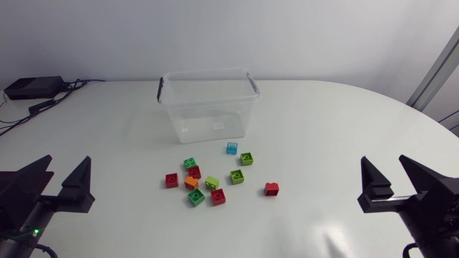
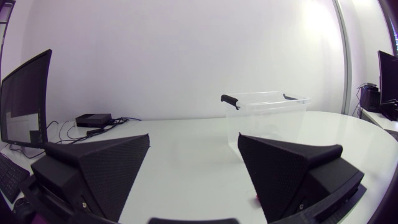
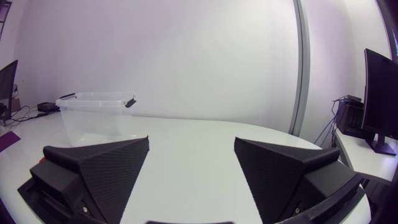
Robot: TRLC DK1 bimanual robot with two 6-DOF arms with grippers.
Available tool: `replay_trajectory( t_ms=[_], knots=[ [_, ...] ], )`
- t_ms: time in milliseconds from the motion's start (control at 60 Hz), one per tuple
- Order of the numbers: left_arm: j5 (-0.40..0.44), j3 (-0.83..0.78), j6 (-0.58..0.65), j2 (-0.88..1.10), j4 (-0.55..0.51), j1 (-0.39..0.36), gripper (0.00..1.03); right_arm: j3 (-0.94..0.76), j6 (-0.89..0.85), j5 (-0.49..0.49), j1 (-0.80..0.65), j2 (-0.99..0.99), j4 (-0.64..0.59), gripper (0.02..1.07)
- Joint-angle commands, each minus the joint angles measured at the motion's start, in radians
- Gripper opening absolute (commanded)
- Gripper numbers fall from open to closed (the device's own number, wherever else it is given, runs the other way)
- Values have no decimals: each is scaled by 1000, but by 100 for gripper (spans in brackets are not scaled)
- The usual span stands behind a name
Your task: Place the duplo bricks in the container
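Left gripper point(image 1: 69, 163): fingers spread wide, nothing between them, nothing touched. Right gripper point(image 1: 382, 162): the same, wide open and empty. Both are raised over the table point(image 1: 337, 122), well apart from each other.

The duplo bricks point(image 1: 212, 183) lie loose on the table in the space between my two grippers, ahead of each and inward from it. None is in the container yet.
- Nearest to the left gripper: a red brick point(image 1: 171, 180) at the near edge of the cluster.
- Nearest to the right gripper: another red brick point(image 1: 271, 188), a little apart from the rest.

Neither arm looks clearly closer to the cluster as a whole, so I judge a split by side reasonable.

The bricks look squarish with no marked long axis, so I expect finger alignment to matter little. Several in the middle stand just beside one another, which may crowd a finger.

The container point(image 1: 188, 115), clear and lidless, stands beyond the cluster as seen from both grippers. Its long side runs across, from one arm's side toward the other's. Both wrist views show it ahead.
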Motion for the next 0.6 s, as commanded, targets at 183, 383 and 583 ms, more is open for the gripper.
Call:
replay_trajectory(
  t_ms=[183, 383, 583],
  knots=[
    [-1, -18, -16, -9, -2, -9, 99, -24, 29, 2, 6, -5, 10, 101],
    [-1, -18, -18, -11, -4, -15, 99, -24, 34, 2, 8, -5, 10, 101],
    [-1, -16, -23, -11, -8, -20, 99, -24, 49, 2, 9, -8, 10, 101]
  ],
)
